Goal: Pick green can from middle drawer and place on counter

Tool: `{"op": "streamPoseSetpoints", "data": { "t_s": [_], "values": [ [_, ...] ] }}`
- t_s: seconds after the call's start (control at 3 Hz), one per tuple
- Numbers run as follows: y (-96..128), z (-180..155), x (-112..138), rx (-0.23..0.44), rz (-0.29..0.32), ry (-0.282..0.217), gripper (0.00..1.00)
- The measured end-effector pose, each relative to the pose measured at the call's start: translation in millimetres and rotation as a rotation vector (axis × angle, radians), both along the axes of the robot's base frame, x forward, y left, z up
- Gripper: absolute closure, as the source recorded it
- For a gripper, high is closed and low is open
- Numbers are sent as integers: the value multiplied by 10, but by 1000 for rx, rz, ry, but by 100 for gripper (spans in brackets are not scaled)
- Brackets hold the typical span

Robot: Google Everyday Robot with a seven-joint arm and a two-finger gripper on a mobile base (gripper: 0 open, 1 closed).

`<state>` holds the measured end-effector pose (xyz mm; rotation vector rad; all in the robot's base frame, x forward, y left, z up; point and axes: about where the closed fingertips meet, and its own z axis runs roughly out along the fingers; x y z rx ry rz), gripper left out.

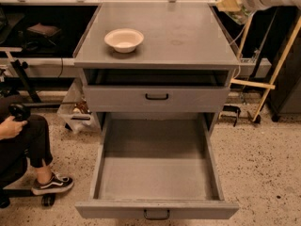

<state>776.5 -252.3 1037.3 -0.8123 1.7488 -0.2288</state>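
My gripper (231, 3) is at the top right, just off the counter's (178, 36) back right corner and above its level. It is shut on the green can (241, 14), whose shiny green shows around the cream finger pads (229, 4). The can is in the air and touches no surface. The middle drawer (157, 173) is pulled fully open at the bottom, and its flat grey floor holds nothing.
A cream bowl (124, 39) sits on the counter's left side. The shallower drawer front (156, 98) with a black handle is shut. A seated person's leg and shoe (47, 180) are at the lower left. A wooden frame (263, 79) leans at the right.
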Motion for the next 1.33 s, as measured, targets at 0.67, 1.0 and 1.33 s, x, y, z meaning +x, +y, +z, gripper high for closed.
{"op": "streamPoseSetpoints", "data": {
  "t_s": [0.67, 1.0, 1.33],
  "values": [
    [792, -978, 863, -126, 122, 269, 100],
    [1186, -929, 950, -120, 190, 299, 100],
    [1346, -746, 921, -86, 239, 279, 100]
  ]
}}
